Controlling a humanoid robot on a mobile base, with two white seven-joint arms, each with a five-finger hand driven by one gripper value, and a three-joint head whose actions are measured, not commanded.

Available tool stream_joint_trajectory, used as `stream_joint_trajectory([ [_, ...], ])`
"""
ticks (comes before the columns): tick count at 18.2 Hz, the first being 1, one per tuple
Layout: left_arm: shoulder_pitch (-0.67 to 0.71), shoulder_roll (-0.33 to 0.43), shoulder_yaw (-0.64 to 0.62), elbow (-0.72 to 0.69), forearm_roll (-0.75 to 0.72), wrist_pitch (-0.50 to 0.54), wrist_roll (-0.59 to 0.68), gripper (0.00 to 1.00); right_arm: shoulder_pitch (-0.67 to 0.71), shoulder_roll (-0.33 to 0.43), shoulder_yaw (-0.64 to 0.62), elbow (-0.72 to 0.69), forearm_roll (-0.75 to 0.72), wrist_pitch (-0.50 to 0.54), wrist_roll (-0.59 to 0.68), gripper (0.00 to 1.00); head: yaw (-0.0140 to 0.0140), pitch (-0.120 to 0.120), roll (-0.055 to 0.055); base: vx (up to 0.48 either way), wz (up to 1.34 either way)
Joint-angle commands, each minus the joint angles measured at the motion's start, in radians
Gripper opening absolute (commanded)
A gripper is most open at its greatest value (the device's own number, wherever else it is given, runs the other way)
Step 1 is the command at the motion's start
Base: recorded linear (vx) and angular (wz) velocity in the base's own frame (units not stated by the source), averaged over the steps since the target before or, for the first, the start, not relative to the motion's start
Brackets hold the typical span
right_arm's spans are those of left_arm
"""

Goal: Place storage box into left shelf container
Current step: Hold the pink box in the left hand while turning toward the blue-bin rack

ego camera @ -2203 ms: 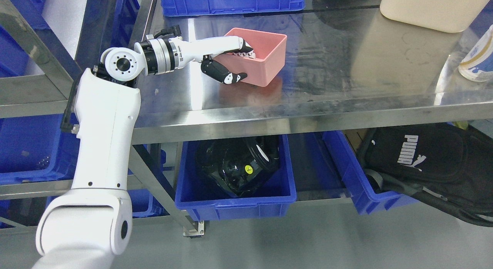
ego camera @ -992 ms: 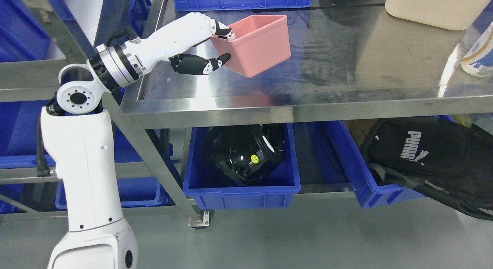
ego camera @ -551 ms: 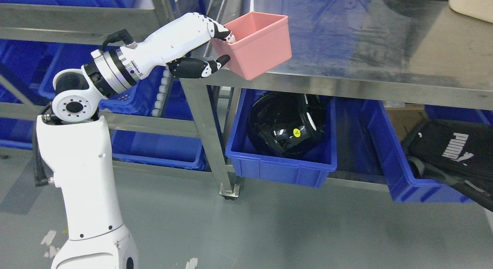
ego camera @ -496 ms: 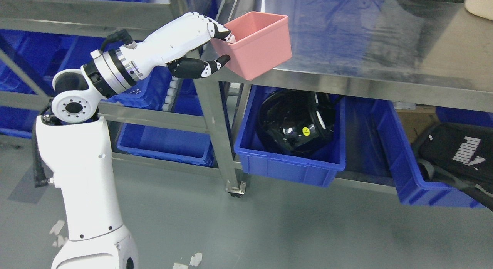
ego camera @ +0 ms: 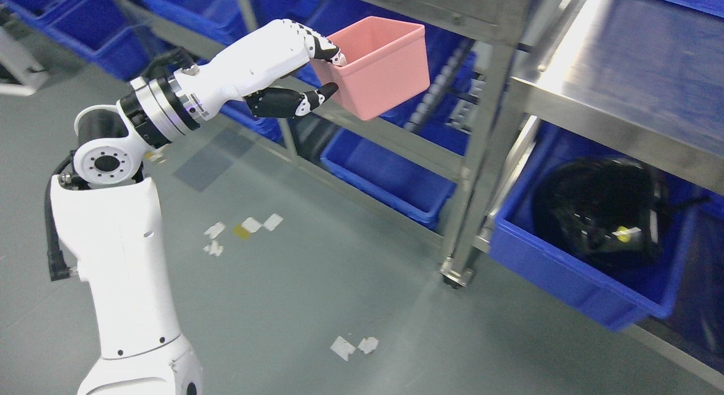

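Storage box point(ego camera: 382, 67) — pink, open-topped, tilted — held in the air at upper centre by the left hand point(ego camera: 294, 64), whose fingers point(ego camera: 328, 48) hook over its near rim while the thumb presses the outer wall. Behind it, a steel shelf point(ego camera: 396, 143) carries blue bins point(ego camera: 390, 180). Far right — a bin point(ego camera: 565, 276) holding a black helmet point(ego camera: 605, 214).

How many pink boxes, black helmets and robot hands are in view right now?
pink box: 1
black helmet: 1, in a blue bin
robot hand: 1, the left, gripping the pink box
Total: 3
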Motion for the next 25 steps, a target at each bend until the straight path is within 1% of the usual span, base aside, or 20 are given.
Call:
stream_joint_trajectory([
  [1,0.008,0.017,-0.002,-0.023,0.000,-0.007,0.001,0.01,0.026,-0.017,0.000,-0.017,-0.003,0.000,0.177,1.00,0.0000,0.000,0.000,0.021,1.09],
  [8,0.017,0.017,0.000,-0.023,0.000,-0.009,0.001,0.01,0.026,-0.017,0.000,-0.017,-0.003,0.000,0.177,1.00,0.0000,0.000,0.000,0.153,1.25],
  [14,0.026,0.017,0.000,-0.023,0.000,-0.009,0.001,0.01,0.026,-0.017,0.000,-0.017,-0.003,0.000,0.177,1.00,0.0000,0.000,0.000,0.292,1.05],
  [19,0.034,0.017,0.000,-0.023,0.000,-0.011,0.001,0.01,0.026,-0.017,0.000,-0.017,-0.003,0.000,0.177,1.00,0.0000,0.000,0.000,0.397,0.54],
  [25,0.037,0.017,0.000,-0.023,0.000,-0.012,0.001,0.01,0.026,-0.017,0.000,-0.017,-0.003,0.000,0.177,1.00,0.0000,0.000,0.000,0.490,0.08],
])
